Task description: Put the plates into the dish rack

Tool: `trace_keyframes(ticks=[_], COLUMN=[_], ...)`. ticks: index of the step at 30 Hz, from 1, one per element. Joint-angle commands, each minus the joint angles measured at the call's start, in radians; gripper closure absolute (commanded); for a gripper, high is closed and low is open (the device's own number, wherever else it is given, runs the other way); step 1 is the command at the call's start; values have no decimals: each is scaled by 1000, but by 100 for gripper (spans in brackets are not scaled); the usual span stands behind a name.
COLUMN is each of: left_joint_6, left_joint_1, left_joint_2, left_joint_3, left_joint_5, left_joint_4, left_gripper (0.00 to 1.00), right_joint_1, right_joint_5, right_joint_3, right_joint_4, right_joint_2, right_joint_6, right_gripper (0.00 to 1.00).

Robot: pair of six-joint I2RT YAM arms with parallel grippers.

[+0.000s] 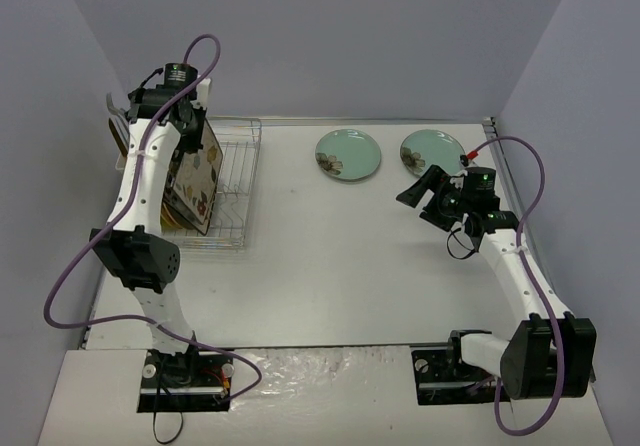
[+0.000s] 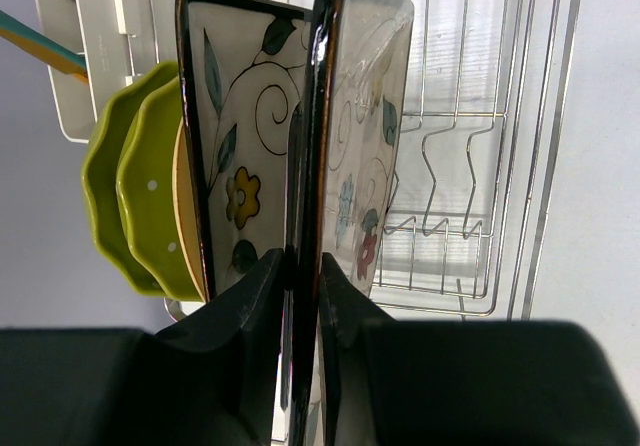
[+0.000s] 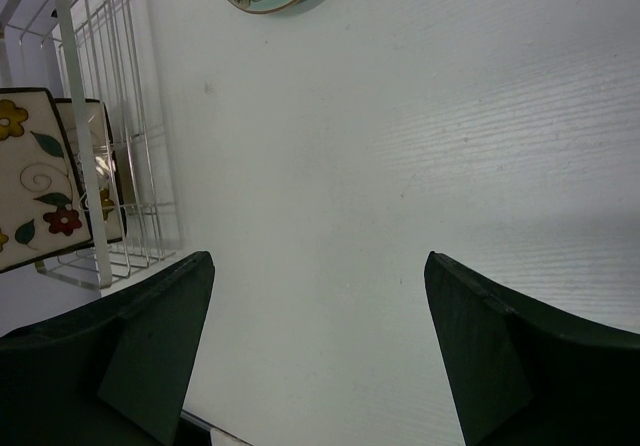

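Square plate (image 2: pixel 365 106): on edge, upright, inside the rack (image 2: pixel 470 166), which sits at 9 o'clock on the table (image 1: pixel 330 266). It stands just beside the other square plate (image 2: pixel 240 136), faces nearly touching. Whether its lower edge is seated between the prongs can't be told from here.

Left gripper (image 2: pixel 303 261): clenched on the square plate's near rim, one finger on each face.

Further along the rack, toward the white utensil holder (image 2: pixel 90 66): two green plates (image 2: pixel 130 196) standing on edge, with a sliver of a yellowish dish between them and the square pair.

Two teal plates (image 1: pixel 348 154) lie flat on the table at 12 to 1 o'clock, well apart from the rack and not yet loaded.

Right gripper (image 1: pixel 412 188): jaws spread wide and holding nothing, hanging over bare table just at 7 o'clock of the right-hand teal plate.

Judgement: this is the slotting step for the second square plate. The next move calls for settling it into a slot and letting go without tipping its neighbour. After that, the teal pair remains.
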Motion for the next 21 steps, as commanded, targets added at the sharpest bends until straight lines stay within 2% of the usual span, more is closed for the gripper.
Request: trace_keyframes(ticks=[1, 21], left_joint_6=[-51, -81], left_joint_1=[7, 6], left_joint_2=[-147, -112], left_joint_3=[76, 62], left_joint_5=[-28, -40], left_joint_4=[101, 63], left_gripper=[100, 100], right_joint_1=[-7, -7], right_joint_5=[-16, -31], right_joint_3=[43, 32], right_joint_4=[53, 62], right_joint_2=[13, 27], right_joint_6=[-15, -23], right_gripper=[17, 17])
